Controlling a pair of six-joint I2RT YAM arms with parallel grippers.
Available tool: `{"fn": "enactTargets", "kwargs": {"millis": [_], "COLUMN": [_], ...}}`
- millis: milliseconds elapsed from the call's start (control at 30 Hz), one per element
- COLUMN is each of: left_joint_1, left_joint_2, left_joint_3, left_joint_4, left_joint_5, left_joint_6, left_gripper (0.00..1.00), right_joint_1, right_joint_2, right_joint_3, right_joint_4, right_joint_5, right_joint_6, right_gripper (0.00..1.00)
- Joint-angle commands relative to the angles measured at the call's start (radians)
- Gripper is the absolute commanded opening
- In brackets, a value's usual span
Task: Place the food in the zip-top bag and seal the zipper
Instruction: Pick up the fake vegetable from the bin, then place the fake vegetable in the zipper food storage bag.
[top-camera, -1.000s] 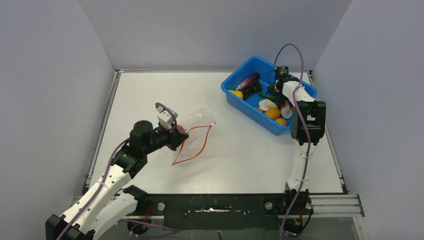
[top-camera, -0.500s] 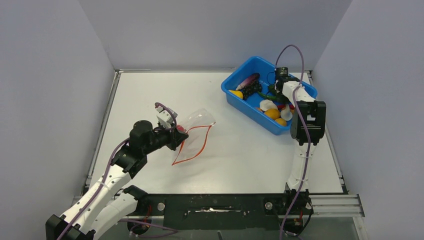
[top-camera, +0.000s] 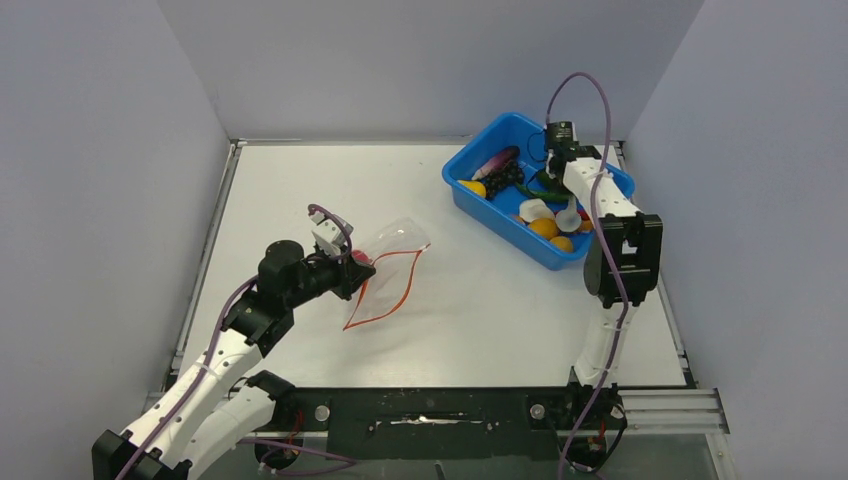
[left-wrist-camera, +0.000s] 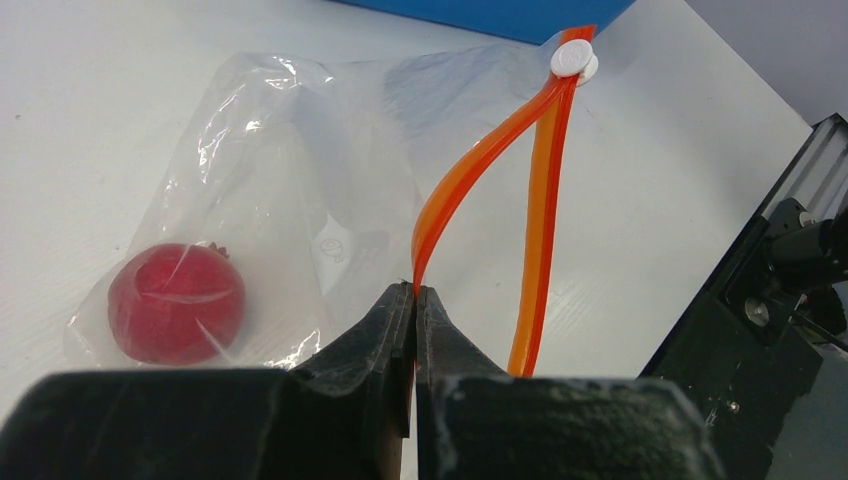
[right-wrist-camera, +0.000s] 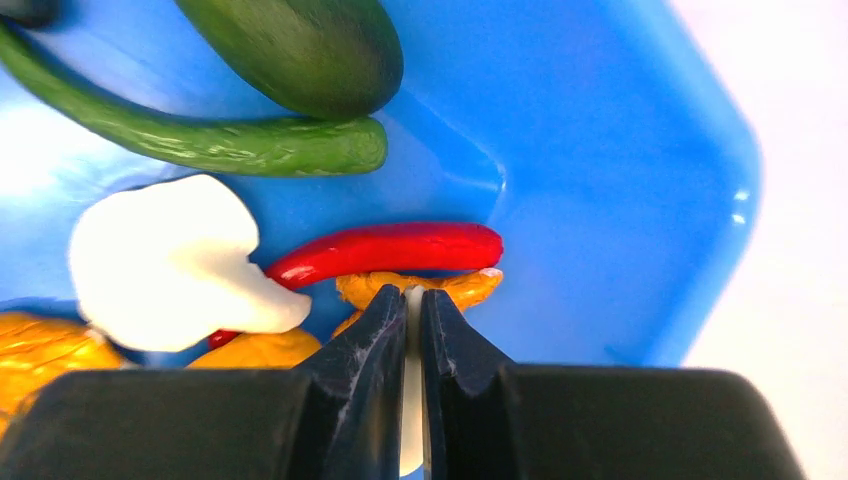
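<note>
Clear zip-top bag (top-camera: 388, 272) lies open, zipper (left-wrist-camera: 541, 220) unsealed, red ball (left-wrist-camera: 176, 301) inside.

Your bag (left-wrist-camera: 300, 140) is clear, crinkly plastic; its zipper (left-wrist-camera: 470, 180) smooth, glossy orange. Your tub (right-wrist-camera: 600, 150) is glossy blue plastic, the table (top-camera: 300, 200) matt white, the chilli (right-wrist-camera: 390, 248) shiny, the white sliver (right-wrist-camera: 411, 400) smooth, fingers (left-wrist-camera: 360, 350) matt black.

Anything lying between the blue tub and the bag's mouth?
Nothing visible does. The table between the blue tub and the zip-top bag is bare; the left gripper pinches the zipper on the side away from the tub.
</note>
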Motion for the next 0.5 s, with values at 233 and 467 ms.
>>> {"fn": "enactTargets", "kwargs": {"millis": [233, 467], "left_joint_1": [0.01, 0.014], "left_joint_2": [-0.01, 0.016], "left_joint_3": [0.002, 0.021], "left_joint_4": [0.059, 0.067], "left_joint_5": [-0.007, -0.014], "left_joint_6": [-0.015, -0.075], "left_gripper": [0.0, 0.0], "right_joint_1": [0.114, 0.225], "right_joint_2": [-0.264, -0.438], "right_joint_3": [-0.036, -0.101], "right_joint_4": [0.008, 0.03], "right_joint_5": [0.12, 0.118], "right_joint_6": [0.059, 0.111], "right_gripper": [0.0, 0.0]}}
